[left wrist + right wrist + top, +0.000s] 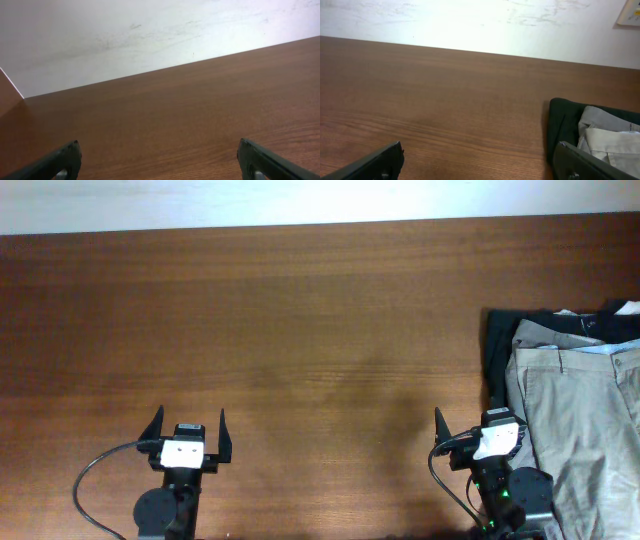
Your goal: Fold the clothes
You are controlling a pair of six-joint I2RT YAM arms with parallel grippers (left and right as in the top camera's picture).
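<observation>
A pile of clothes lies at the table's right edge. The pale khaki shorts [585, 415] lie on top, with a light-blue waistband lining at the far end. A black garment [500, 340] lies under them, and a grey garment [550, 332] shows between the two. In the right wrist view the black garment [562, 122] and the grey and khaki cloth [607, 135] sit at the right. My right gripper [477, 423] is open and empty, its right finger beside the pile's left edge. My left gripper [190, 424] is open and empty over bare wood at the front left.
The brown wooden table [300, 330] runs to a white wall at the far side. A small white item [628, 307] peeks out at the pile's far right corner. A black cable [95, 475] loops by the left arm's base.
</observation>
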